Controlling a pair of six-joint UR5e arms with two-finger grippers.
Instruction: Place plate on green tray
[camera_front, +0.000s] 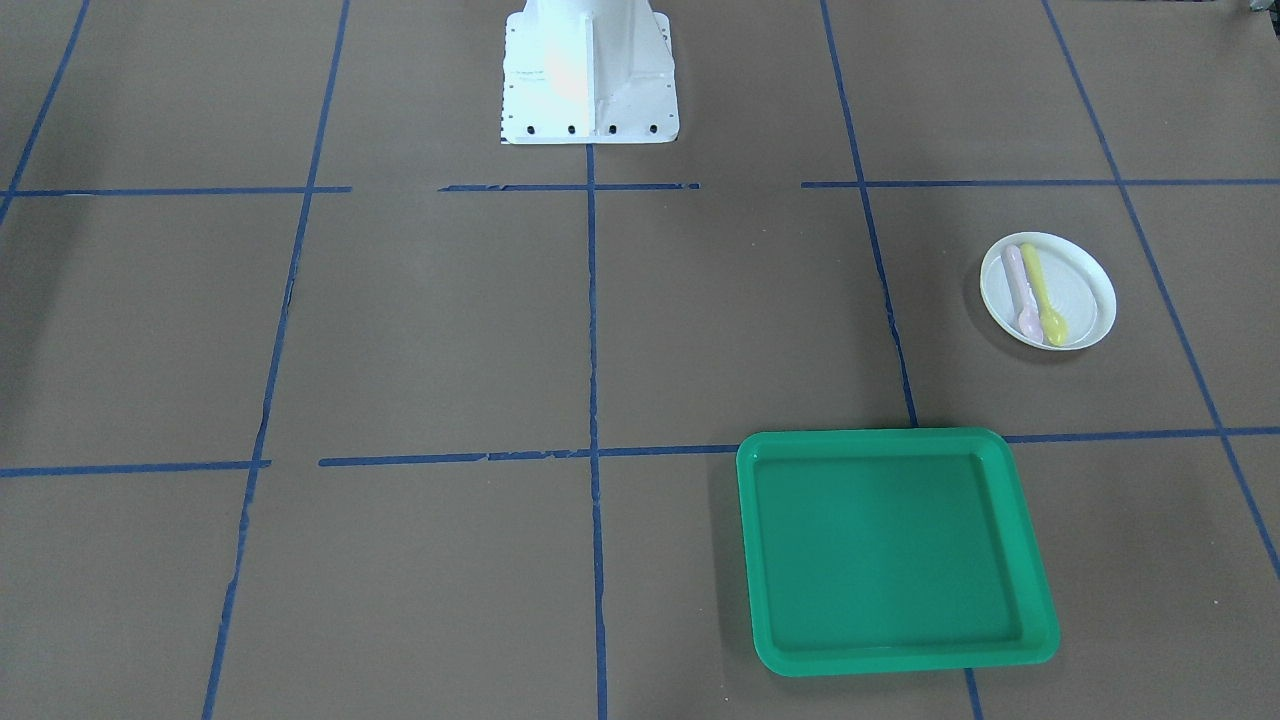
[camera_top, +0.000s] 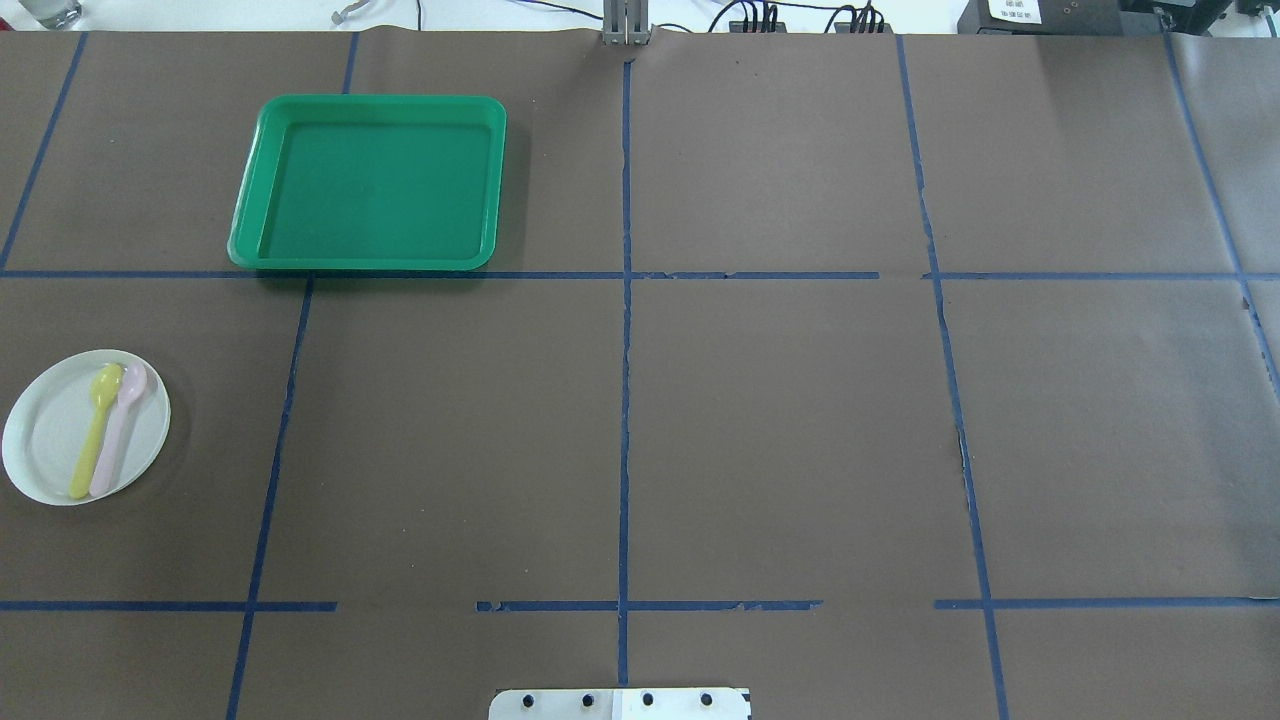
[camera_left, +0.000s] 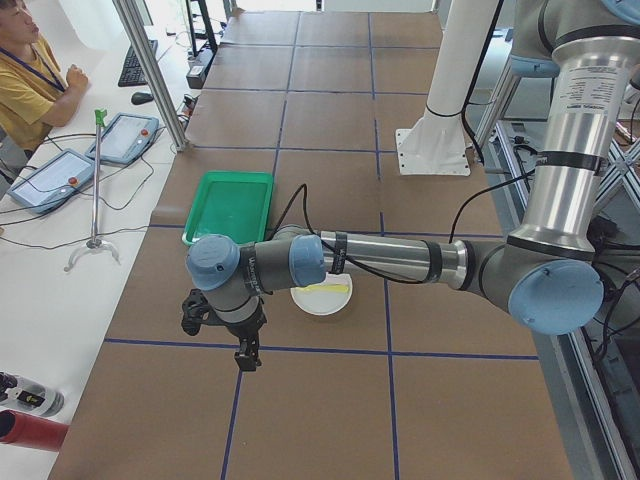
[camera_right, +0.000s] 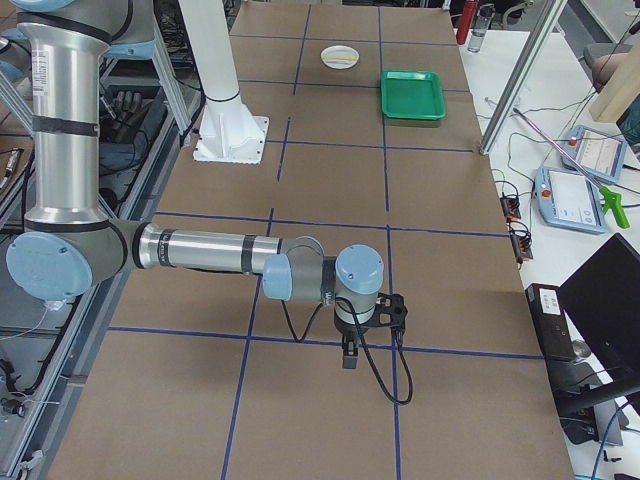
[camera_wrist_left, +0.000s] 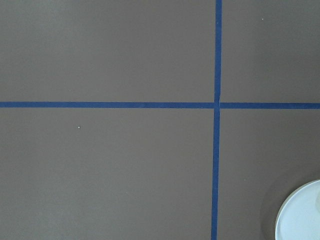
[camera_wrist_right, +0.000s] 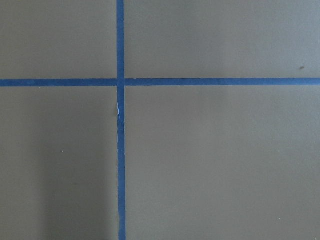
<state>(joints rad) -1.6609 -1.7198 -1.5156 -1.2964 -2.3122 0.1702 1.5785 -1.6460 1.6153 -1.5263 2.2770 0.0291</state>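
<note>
Since neither gripper appeared in the overhead or front-facing view, the finger opening of the left gripper (camera_left: 245, 355) and of the right gripper (camera_right: 348, 358) could not be told. Each was seen only from a side camera, pointed down above the brown paper-covered table (camera_top: 780, 430).

The plate (camera_top: 40, 440), white and round, was found resting flat on the table near the left gripper, on that gripper's side toward the table's middle. Only a curved piece of its rim was caught in the left wrist view, in the lower right corner. 2 spoons were noted lying on the plate side by side: 1 yellow spoon (camera_top: 93, 435) and 1 pink spoon (camera_top: 117, 432), bowls turned away from the robot.

The green tray (camera_top: 370, 180) was recorded farther from the left gripper than the plate, beyond it toward the operators' edge. It was set apart from the plate, with its near rim along a blue tape line (camera_top: 780, 275). The plate was not yet on the tray.

From the right gripper, both plate and tray were seen well apart, at the table's far end. That gripper was held above a crossing of 2 tape lines, and only paper and tape were shown in its wrist view.

1 operator (camera_left: 25, 80) in a yellow shirt was seen at the white bench, on the far side of the tray from the left gripper. The white robot pedestal (camera_front: 590, 75) was noted between the 2 arms.
</note>
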